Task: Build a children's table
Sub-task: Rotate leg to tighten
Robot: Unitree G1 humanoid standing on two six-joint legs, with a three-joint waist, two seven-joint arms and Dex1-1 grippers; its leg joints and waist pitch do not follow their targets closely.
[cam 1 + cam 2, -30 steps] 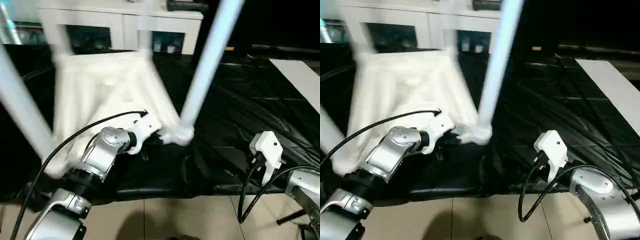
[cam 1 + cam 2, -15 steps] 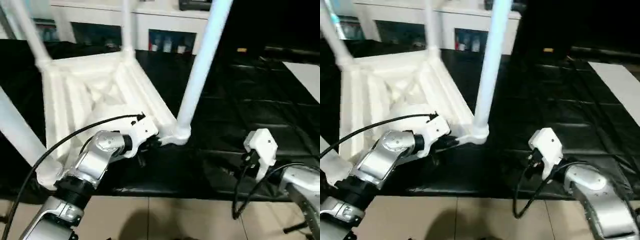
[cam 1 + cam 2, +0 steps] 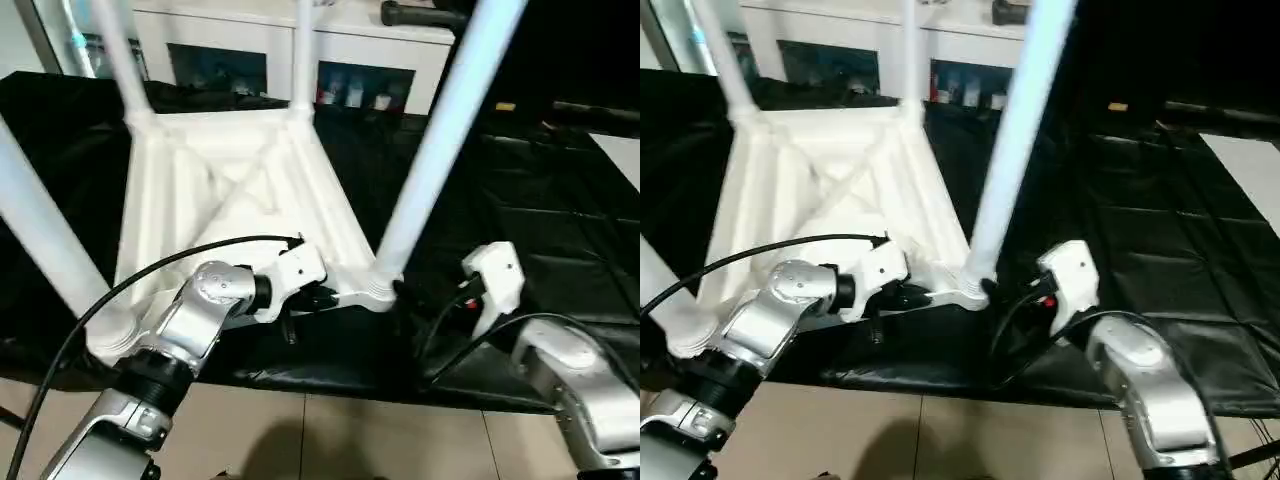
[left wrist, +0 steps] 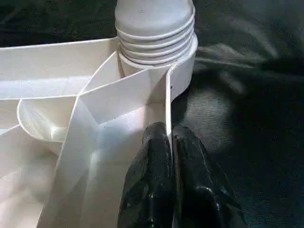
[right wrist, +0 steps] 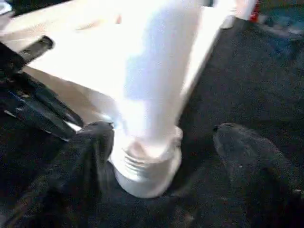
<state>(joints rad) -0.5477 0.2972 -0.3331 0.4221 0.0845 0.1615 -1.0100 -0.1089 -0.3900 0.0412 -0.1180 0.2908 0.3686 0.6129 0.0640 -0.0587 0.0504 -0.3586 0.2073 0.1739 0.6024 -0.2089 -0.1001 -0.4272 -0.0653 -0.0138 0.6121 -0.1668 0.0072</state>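
Left eye view: the white tabletop [image 3: 235, 215] lies upside down on a black sheet [image 3: 520, 230], with its ribbed underside facing up. Four white legs stand up from its corners. The nearest leg [image 3: 440, 130] rises from the corner socket [image 3: 375, 290] at about 5 o'clock of the tabletop. The left gripper [image 3: 322, 297] sits at the near rim of the tabletop, just beside that socket at its 9 o'clock, and its jaws are closed on the thin rim. The right gripper [image 3: 415, 300] is at 3 o'clock of the same socket, close to the base of the leg. Behind the tabletop, at 12 o'clock, stands a white cabinet [image 3: 290, 50] with glass doors.

Right eye view: the same scene. The right silver forearm [image 3: 1140, 385] reaches in from 5 o'clock toward the socket.

Left wrist view: two black fingers [image 4: 152, 175] are pressed together, with the upright thin rim of the tabletop between them. The ridged foot of the leg sits in the round socket just beyond them.

Right wrist view: the jaws are wide open, one finger [image 5: 95, 152] touching or almost touching the base of the leg [image 5: 152, 90], the other finger [image 5: 247, 152] well apart from it. The leg stands between them.
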